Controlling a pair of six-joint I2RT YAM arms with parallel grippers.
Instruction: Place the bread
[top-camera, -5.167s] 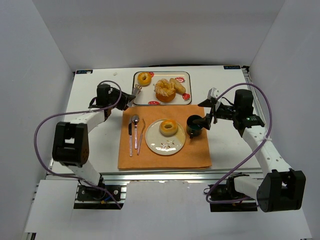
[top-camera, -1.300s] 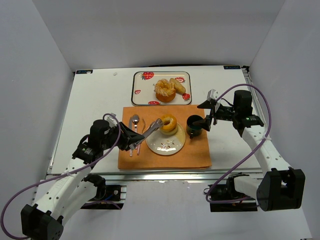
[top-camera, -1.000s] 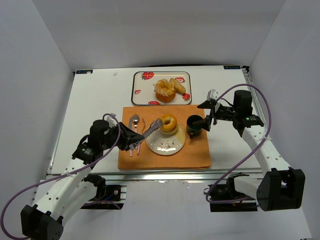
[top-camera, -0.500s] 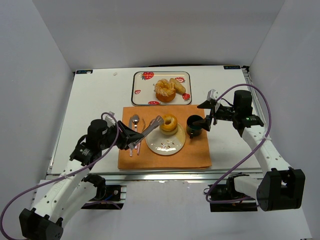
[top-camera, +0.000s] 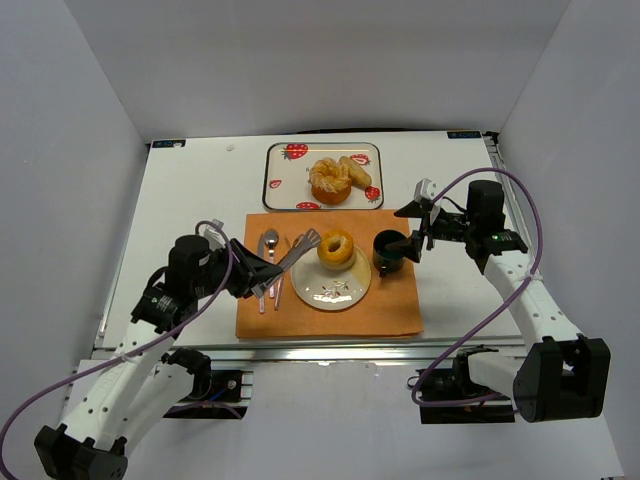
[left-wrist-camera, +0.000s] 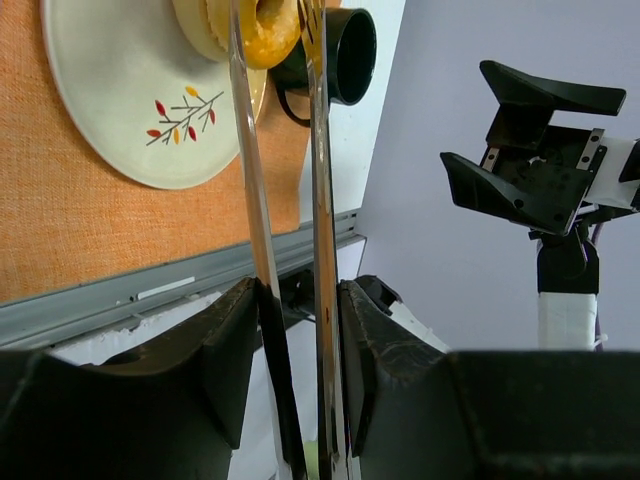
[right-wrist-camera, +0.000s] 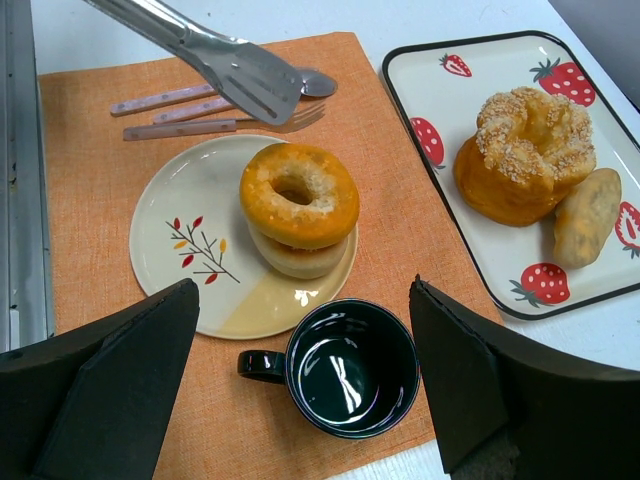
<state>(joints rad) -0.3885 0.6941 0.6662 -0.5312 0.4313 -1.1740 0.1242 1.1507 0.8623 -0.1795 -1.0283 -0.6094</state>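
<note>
Two ring-shaped breads (top-camera: 336, 249) lie stacked on the leaf-patterned plate (top-camera: 322, 291), the golden one (right-wrist-camera: 298, 193) on top of a paler one (right-wrist-camera: 298, 258). My left gripper (top-camera: 243, 272) is shut on the handles of metal tongs (top-camera: 287, 256). The tong blades (right-wrist-camera: 245, 78) stand apart just left of the stack, with nothing between them and not touching the bread. In the left wrist view the tongs (left-wrist-camera: 320, 180) run up toward the bread (left-wrist-camera: 270, 30). My right gripper (top-camera: 415, 238) hangs open over the black cup (right-wrist-camera: 352, 368).
A strawberry tray (top-camera: 281, 192) at the back holds a sugared ring bread (right-wrist-camera: 522, 150) and a small oblong roll (right-wrist-camera: 588, 215). A spoon (top-camera: 270, 240) and fork (right-wrist-camera: 220, 125) lie on the orange mat (top-camera: 330, 320), left of the plate.
The ring bread from the tray now rests on the plate's bread. Over the last second the tongs opened off it and drew back a little to the left. The right arm stayed still.
</note>
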